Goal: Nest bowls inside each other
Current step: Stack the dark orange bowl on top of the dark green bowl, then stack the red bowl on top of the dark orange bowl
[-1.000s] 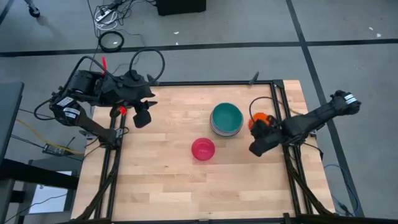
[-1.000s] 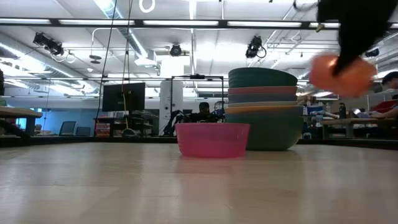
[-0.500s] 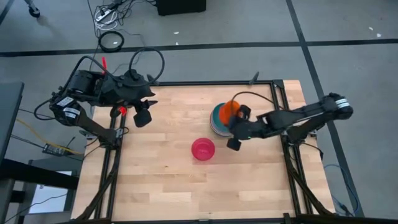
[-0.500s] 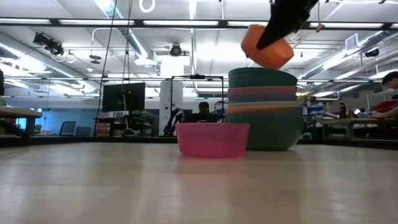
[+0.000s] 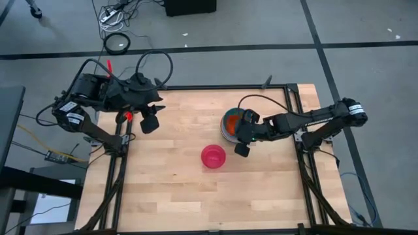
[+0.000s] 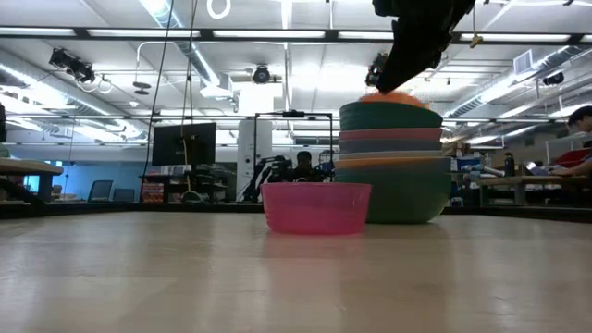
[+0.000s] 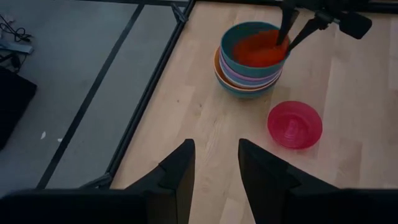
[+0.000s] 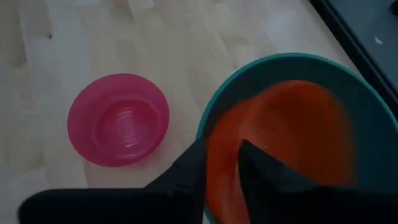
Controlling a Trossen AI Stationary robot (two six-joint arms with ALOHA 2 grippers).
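A stack of nested bowls (image 5: 226, 134) stands right of the table's middle, with a teal bowl (image 8: 367, 93) on top. An orange bowl (image 8: 292, 137) lies tilted inside it; its edge (image 6: 393, 94) peeks over the teal rim. My right gripper (image 8: 217, 168) hovers over the stack's near side, fingers parted, the orange rim between them. A pink bowl (image 5: 213, 156) rests on its base on the table, near-left of the stack. My left gripper (image 7: 216, 168) waits open at the far left (image 5: 149, 121), holding nothing. My right gripper comes slanting down from the table's right. One finger (image 8: 261, 171) stands inside the orange bowl's rim (image 8: 219, 155) and one (image 8: 189, 168) outside it. Whether either finger touches the rim I cannot tell. The orange bowl rests in the teal bowl.
Bare wood lies to the left and near side of the pink bowl. A black frame rail (image 5: 294, 111) runs along the table's right edge beside the stack. In the low view, people sit at desks (image 6: 573, 139) in the room behind.
My right gripper has carried the orange bowl from the table's right edge toward the left, over the stack, and turned as it went. The bowl has gone from hanging to the right of the stack to lying inside the top teal bowl.
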